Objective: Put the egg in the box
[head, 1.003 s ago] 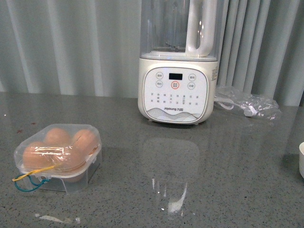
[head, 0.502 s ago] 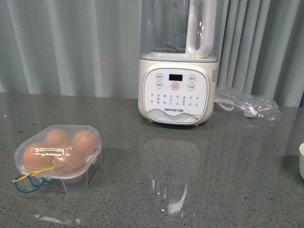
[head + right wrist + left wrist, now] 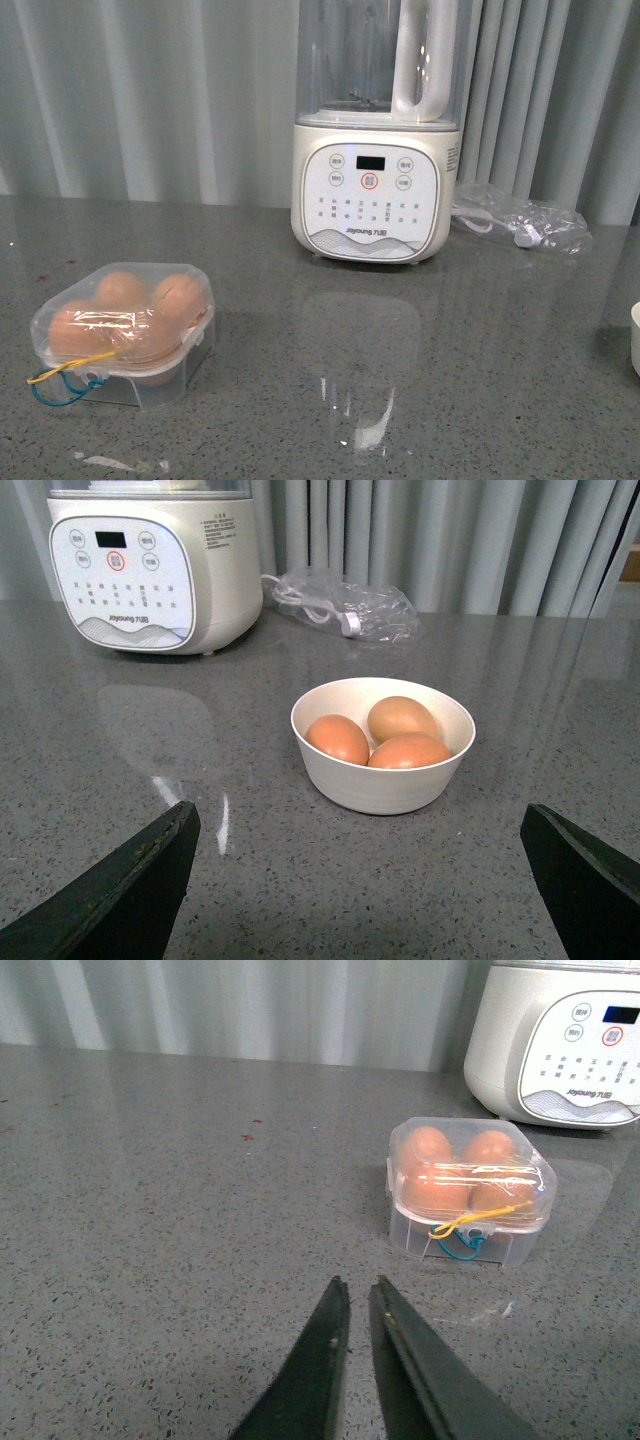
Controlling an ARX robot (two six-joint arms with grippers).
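The egg box [image 3: 122,335] is sitting lid-shut at the counter's left, four eggs showing through it. The left gripper [image 3: 358,1305] is hanging nearer, its fingers nearly closed on nothing, the box ahead and off to one side. The right gripper [image 3: 360,880] is hovering wide open, facing the bowl [image 3: 383,744] holding three eggs [image 3: 385,737]. The bowl is showing only as a sliver in the front view.
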